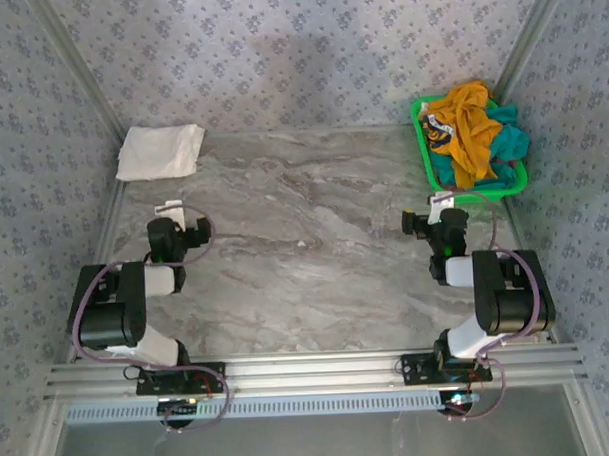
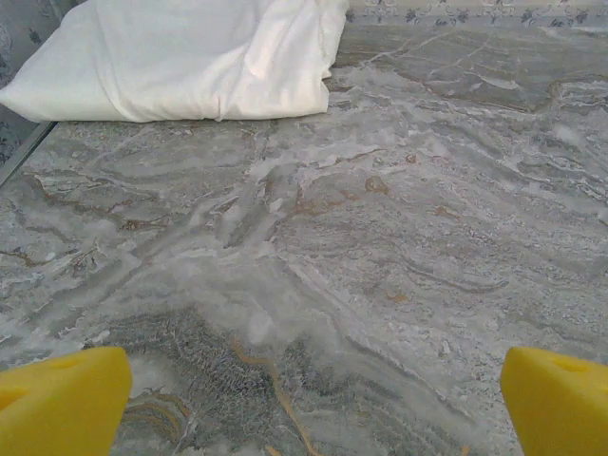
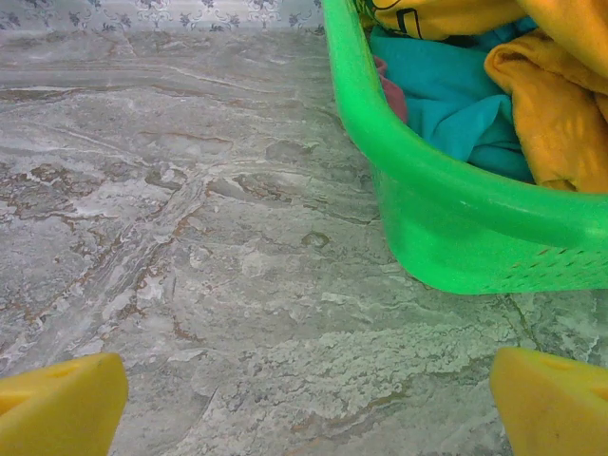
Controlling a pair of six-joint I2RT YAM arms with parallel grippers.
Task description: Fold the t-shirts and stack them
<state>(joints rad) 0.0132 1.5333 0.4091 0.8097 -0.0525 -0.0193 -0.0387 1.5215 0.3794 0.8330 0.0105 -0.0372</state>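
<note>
Both the left gripper (image 2: 304,404) and right gripper (image 3: 304,404) stood wide open and empty as I watched; the white t-shirt (image 1: 160,151) lay far-left on the bench (image 1: 305,238), other t-shirts (image 1: 468,127) heaped in the basket (image 3: 456,237).

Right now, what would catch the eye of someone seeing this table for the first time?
The green plastic basket in the far right corner stands out most, with a mustard-orange t-shirt heaped over a teal t-shirt inside it. Next is the folded white t-shirt in the far left corner. The left end effector and right end effector both stand open above the marble-patterned table.
</note>
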